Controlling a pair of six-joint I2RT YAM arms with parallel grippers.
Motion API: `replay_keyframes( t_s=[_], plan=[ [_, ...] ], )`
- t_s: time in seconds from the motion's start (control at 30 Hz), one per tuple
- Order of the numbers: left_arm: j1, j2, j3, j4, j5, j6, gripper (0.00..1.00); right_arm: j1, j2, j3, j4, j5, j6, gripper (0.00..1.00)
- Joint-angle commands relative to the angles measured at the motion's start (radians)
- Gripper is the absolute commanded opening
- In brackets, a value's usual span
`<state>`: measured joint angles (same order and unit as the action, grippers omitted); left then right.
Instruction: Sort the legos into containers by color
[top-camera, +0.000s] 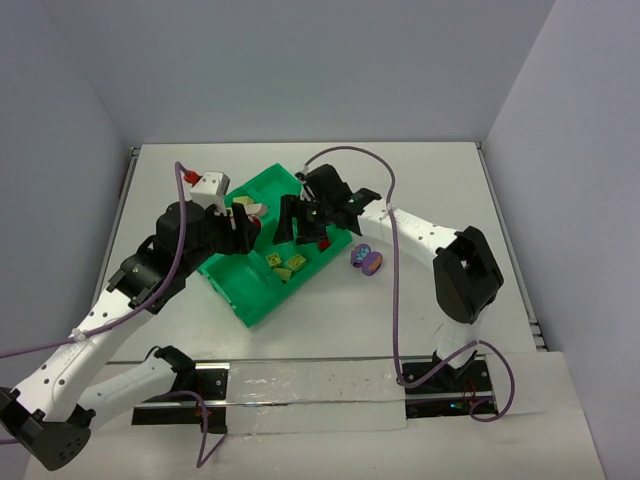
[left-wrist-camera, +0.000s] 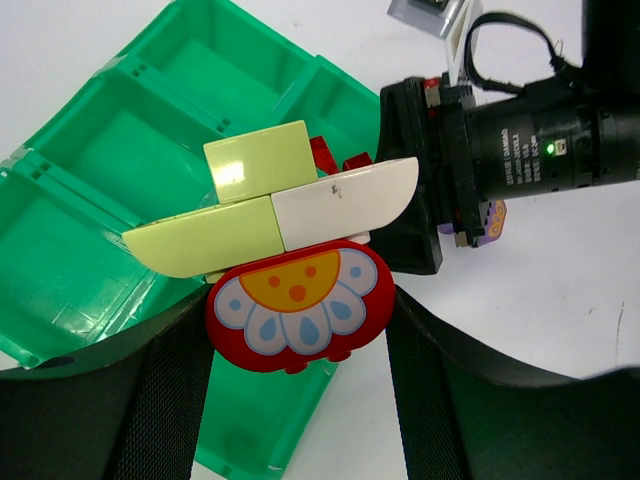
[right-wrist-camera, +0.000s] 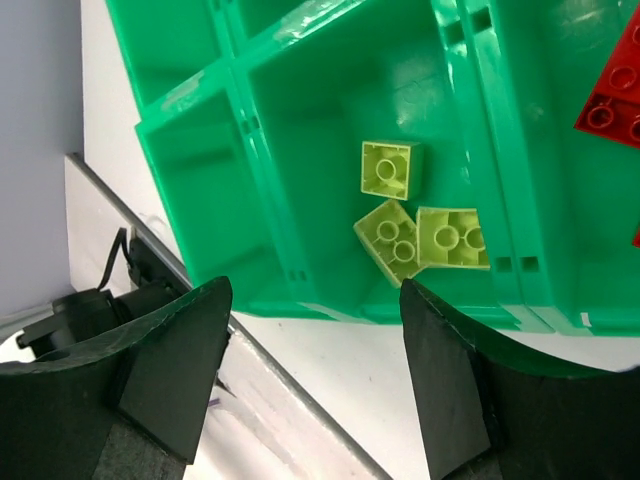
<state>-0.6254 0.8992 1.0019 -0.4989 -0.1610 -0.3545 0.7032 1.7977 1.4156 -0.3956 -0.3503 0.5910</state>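
My left hand (left-wrist-camera: 296, 318) is partly closed on a clump of joined legos (left-wrist-camera: 270, 205): two pale yellow-green bricks and a white curved piece sitting on a red flower-printed piece (left-wrist-camera: 300, 305), which is where my fingers seem to pinch. It hangs over the left side of the green tray (left-wrist-camera: 100, 150), towards the back. My right hand (right-wrist-camera: 315, 300) stands open with nothing between its fingers, above the tray compartment that has three yellow-green bricks (right-wrist-camera: 420, 225) in it; red bricks (right-wrist-camera: 615, 105) lie in the compartment next to that. Purple legos (top-camera: 366, 260) sit on the table just right of the tray.

The clump mixes colours, so I judge it cannot be dropped whole. I would keep the left grip firm on the red piece, bring the right hand to the top yellow-green brick, close squarely on its flat sides and pull straight off the studs, not twist. The danger is the whole clump slipping out of the left hand.
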Motion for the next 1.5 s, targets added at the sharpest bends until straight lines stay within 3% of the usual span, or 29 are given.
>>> replay_keyframes(
  t_s=[0.0, 0.2, 0.37, 0.6, 0.8, 1.27, 1.47],
  plan=[
    [0.004, 0.022, 0.058, 0.026, 0.053, 0.042, 0.0, -0.006, -0.041, 0.074, -0.034, 0.049, -0.033, 0.76],
    [0.005, 0.078, 0.072, 0.033, 0.416, 0.169, 0.0, -0.127, -0.195, 0.003, -0.025, 0.033, -0.022, 0.75],
    [0.004, 0.108, 0.064, 0.085, 0.508, 0.218, 0.0, -0.222, -0.321, -0.038, -0.037, -0.04, -0.034, 0.75],
    [0.004, 0.153, 0.064, 0.128, 0.474, 0.241, 0.0, -0.234, -0.428, -0.13, 0.047, -0.19, 0.026, 0.83],
    [0.004, 0.158, 0.067, 0.127, 0.467, 0.26, 0.0, -0.219, -0.402, -0.182, 0.17, -0.368, 0.113, 0.84],
    [0.004, 0.138, 0.048, 0.11, 0.465, 0.259, 0.0, -0.165, -0.268, -0.086, 0.248, -0.391, 0.165, 0.84],
    [0.004, 0.139, 0.05, 0.103, 0.46, 0.264, 0.0, -0.141, -0.227, -0.059, 0.273, -0.393, 0.18, 0.78]
  ],
)
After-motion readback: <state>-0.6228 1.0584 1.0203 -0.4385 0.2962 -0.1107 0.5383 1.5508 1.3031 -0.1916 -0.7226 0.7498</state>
